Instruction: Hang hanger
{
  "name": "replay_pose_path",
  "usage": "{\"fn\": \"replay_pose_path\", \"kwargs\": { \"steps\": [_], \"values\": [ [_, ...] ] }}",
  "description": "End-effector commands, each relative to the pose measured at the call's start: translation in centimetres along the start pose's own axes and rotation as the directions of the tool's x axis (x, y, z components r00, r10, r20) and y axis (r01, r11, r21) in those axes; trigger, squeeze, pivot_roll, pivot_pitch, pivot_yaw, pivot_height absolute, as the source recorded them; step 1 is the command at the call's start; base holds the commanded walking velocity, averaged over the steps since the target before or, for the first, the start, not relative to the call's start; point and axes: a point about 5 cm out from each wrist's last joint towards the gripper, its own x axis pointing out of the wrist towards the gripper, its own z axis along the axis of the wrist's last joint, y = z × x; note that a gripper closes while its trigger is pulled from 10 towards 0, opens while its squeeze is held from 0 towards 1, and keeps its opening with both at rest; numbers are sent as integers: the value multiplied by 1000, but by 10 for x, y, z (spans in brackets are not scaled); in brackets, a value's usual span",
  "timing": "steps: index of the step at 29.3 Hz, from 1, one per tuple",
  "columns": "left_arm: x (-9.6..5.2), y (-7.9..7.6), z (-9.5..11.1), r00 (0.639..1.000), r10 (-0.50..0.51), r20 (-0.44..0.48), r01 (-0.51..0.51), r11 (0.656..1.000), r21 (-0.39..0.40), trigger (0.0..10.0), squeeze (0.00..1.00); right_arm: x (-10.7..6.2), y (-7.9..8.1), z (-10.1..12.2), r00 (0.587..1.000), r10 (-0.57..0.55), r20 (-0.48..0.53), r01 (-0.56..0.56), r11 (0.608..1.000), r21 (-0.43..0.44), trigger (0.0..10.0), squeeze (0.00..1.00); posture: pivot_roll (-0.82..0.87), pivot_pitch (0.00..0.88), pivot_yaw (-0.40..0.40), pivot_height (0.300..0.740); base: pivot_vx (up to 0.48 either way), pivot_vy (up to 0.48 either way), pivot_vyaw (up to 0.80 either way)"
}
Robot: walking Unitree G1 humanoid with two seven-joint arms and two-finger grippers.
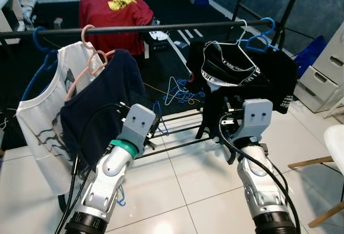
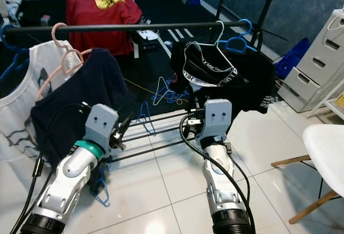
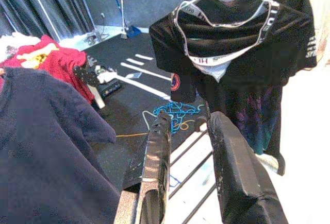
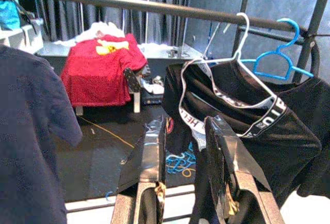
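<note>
White floor tiles under a black clothes rail (image 1: 161, 28). Head views: we see the white hanger (image 1: 236, 48) with its black garment already hooked on the rail, so we judge hanging done and retreat next. Both arms are raised, elbows bent. Wrist views: left gripper (image 3: 188, 147) and right gripper (image 4: 188, 147) narrowly parted, empty.
</note>
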Motion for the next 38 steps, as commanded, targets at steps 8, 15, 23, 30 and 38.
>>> {"fn": "replay_pose_path", "kwargs": {
  "steps": [8,15,23,30,38],
  "values": [
    [6,0,1,1000,-4,16,4,1000,-6,10000,0,-7,7,-4,998,32,-49,-30,998,46,10000,0,-152,35,39,740,0,0,0],
    [10,-2,2,998,63,-4,-63,995,-83,10000,0,-8,6,-6,997,53,-53,-52,999,15,10000,0,-141,47,28,740,0,0,0],
    [9,-5,2,998,57,-10,-57,994,-97,10000,0,-7,9,-6,997,58,-54,-57,998,15,10000,0,-142,52,25,740,0,0,0],
    [11,-7,1,999,52,-9,-53,995,-84,10000,0,-10,8,-7,996,64,-66,-64,998,11,10000,0,-150,56,30,740,0,0,0],
    [12,-7,0,998,56,-7,-56,995,-80,10000,0,-9,9,-6,996,67,-66,-66,998,12,10000,0,-154,55,30,740,0,0,0]
  ]
}}
